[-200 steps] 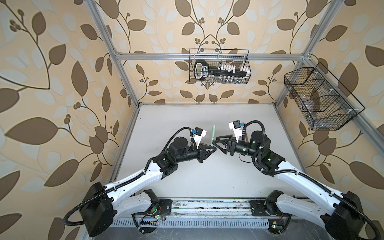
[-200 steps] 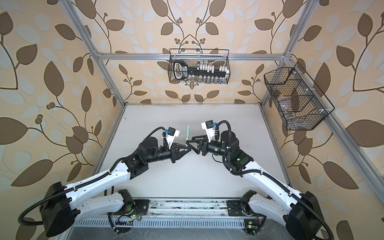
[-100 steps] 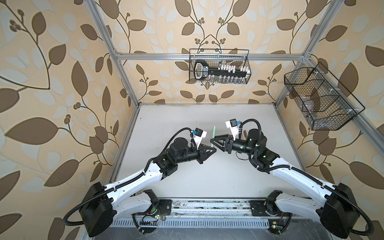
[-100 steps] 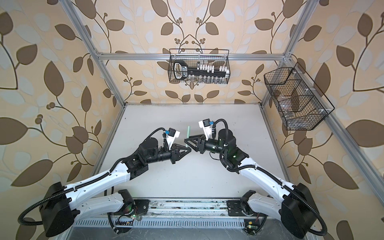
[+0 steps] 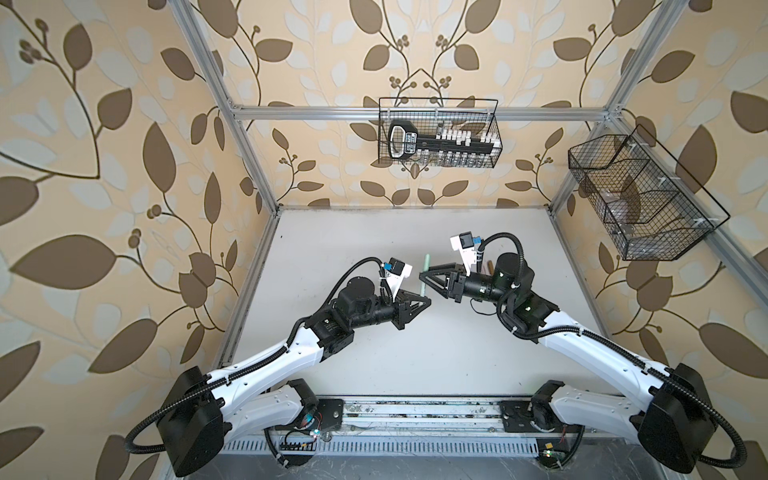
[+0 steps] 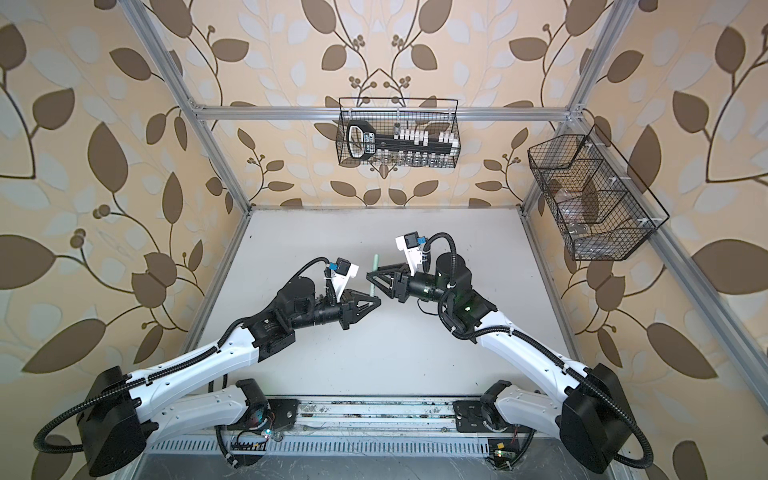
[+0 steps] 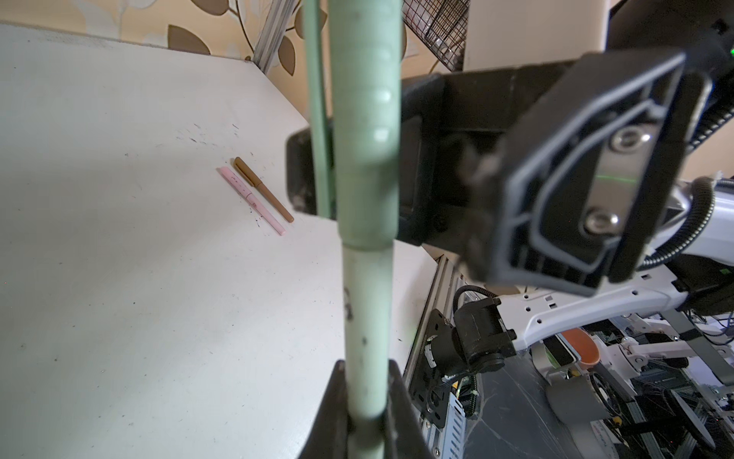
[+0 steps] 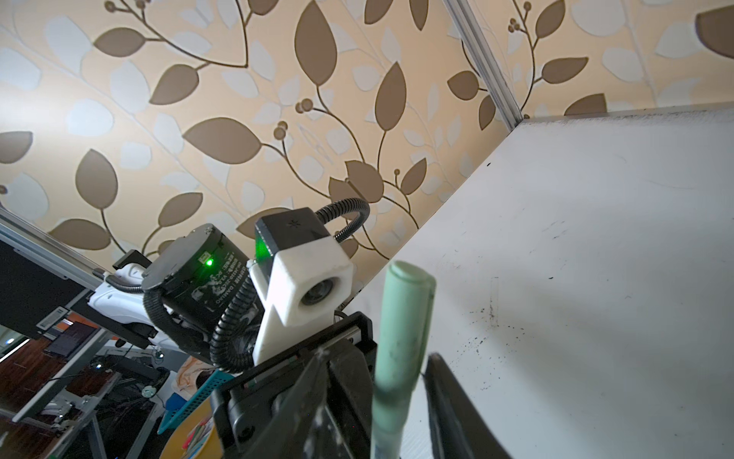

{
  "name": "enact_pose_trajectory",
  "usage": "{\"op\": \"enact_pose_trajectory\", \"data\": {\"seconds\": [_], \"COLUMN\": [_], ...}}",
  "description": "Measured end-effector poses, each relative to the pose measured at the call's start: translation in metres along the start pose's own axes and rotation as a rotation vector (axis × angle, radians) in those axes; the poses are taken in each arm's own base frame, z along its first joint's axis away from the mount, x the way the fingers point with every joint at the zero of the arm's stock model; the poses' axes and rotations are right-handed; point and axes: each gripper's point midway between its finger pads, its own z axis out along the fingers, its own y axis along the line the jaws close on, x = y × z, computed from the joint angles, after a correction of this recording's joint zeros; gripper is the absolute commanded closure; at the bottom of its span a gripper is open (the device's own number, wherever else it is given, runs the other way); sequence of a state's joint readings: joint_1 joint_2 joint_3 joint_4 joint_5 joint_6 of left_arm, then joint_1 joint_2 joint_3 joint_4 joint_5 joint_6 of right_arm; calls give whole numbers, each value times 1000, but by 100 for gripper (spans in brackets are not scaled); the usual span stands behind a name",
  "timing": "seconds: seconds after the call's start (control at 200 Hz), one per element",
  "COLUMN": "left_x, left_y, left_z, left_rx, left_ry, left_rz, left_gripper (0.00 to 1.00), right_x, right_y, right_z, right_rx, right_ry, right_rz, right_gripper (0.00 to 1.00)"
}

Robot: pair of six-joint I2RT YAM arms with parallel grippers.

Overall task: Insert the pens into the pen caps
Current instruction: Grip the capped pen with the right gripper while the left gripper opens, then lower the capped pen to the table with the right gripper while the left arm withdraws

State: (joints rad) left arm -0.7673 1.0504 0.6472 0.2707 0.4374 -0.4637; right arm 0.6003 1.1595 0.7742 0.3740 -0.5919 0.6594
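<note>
A pale green pen (image 7: 365,310) stands upright above the table, and my left gripper (image 7: 365,369) is shut on its lower barrel. The matching green cap (image 7: 365,159) sits on the pen's upper end. In both top views the pen (image 5: 424,270) (image 6: 374,270) rises from the left gripper (image 5: 427,300) (image 6: 378,300). My right gripper (image 5: 422,274) (image 8: 377,353) straddles the cap (image 8: 405,302), jaws narrowed but open, with a gap on one side. A pink pen (image 7: 254,200) and a brown pen (image 7: 264,188) lie side by side on the table, each apparently capped.
The white table (image 5: 353,249) is walled at the back and sides by leaf-patterned panels. A wire basket (image 5: 438,133) with tools hangs on the back wall and another wire basket (image 5: 644,199) on the right wall. A metal rail (image 5: 415,415) runs along the front edge.
My right gripper has moved left and up to the pen's capped end, and its jaws have narrowed around the cap. The left gripper has held the pen still.
</note>
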Motion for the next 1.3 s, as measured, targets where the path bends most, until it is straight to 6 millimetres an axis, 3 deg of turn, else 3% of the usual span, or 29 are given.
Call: {"op": "enact_pose_trajectory", "data": {"seconds": [0.2, 0.33, 0.375, 0.465, 0.55, 0.7, 0.83, 1.02, 1.13, 1.3], "left_x": [2, 2, 3, 2, 3, 10, 8, 4, 10, 21], "left_y": [0, -1, -1, -1, 3, 17, 29, 51, 79, 116], "left_z": [0, 0, 0, 0, -2, -13, -36, -81, -112, -159], "left_rx": [0, 2, 1, -3, -28, -118, -232, -449, -650, -957], "left_ry": [6, 8, 8, 5, 5, 7, -26, -99, -128, -137], "left_rz": [14, 17, 17, 19, 20, 3, -5, -16, -42, -52], "left_gripper": [100, 100, 100, 74, 59, 53, 29, 2, 1, 1], "right_x": [4, 4, 3, 2, -1, -14, -22, -18, -5, 38], "right_y": [-3, -3, -3, -3, -5, -20, -48, -117, -158, -218], "right_z": [1, 1, 1, 1, 1, -7, -22, -52, -61, -78], "right_rx": [8, 11, 16, 28, 55, 161, 284, 581, 761, 974], "right_ry": [17, 25, 27, 42, 52, 54, 54, 124, 224, 417], "right_rz": [5, 9, 2, 3, -3, -11, 8, 79, 95, 131], "right_gripper": [79, 96, 97, 100, 100, 100, 100, 100, 100, 100]}}
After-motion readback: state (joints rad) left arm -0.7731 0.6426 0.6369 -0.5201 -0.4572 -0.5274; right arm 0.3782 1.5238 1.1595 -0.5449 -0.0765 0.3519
